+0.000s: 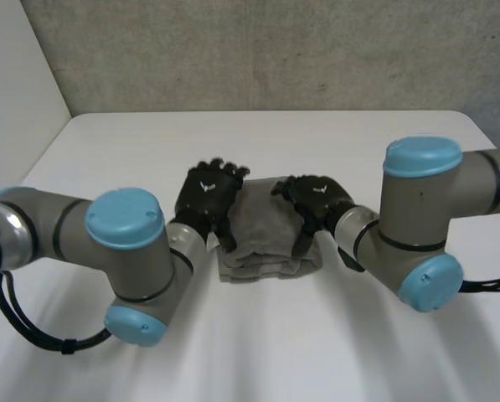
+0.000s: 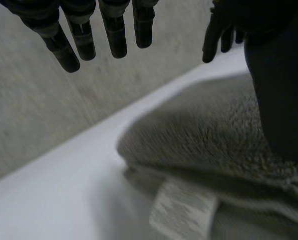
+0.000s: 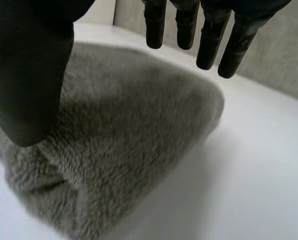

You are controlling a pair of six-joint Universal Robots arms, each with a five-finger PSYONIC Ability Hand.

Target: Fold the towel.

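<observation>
One grey towel [image 1: 270,230] lies on one white worktop [image 1: 317,142]. The left robot hand [image 1: 206,197] and the right robot hand [image 1: 317,199], two in all, flank the towel. One white label [image 2: 181,210] sits at the towel's edge.

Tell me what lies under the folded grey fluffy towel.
The white table bears the grey towel. In the left wrist view a lower fold and a pale label peek out beneath its upper layer. Anything under its middle is covered.
</observation>
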